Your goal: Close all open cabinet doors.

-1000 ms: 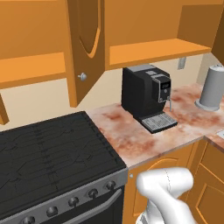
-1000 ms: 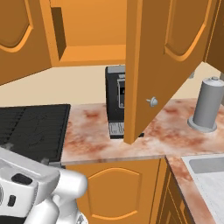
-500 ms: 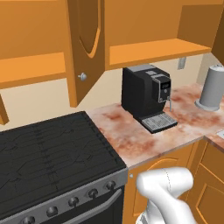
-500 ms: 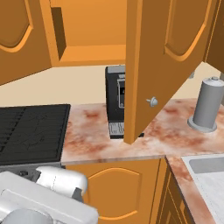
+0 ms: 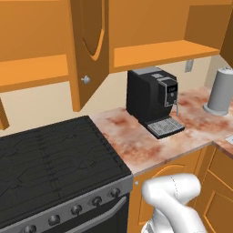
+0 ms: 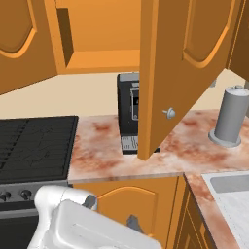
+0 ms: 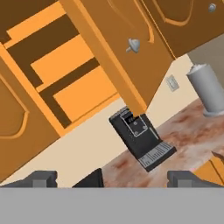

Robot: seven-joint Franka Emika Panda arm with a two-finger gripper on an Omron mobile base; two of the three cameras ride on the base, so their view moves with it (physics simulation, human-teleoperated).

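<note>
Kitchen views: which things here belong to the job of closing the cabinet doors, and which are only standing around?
For the job:
- open cabinet door, swung out over the counter
- its knob
- gripper, open, holding nothing

Standing around:
- coffee machine
- grey canister
- stove
- counter

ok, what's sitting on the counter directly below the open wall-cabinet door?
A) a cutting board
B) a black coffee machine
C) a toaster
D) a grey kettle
B: the black coffee machine stands on the marble counter right under the swung-out cabinet door, whose lower edge partly covers it in the right base view; the grey canister stands apart, off to the right.
</note>
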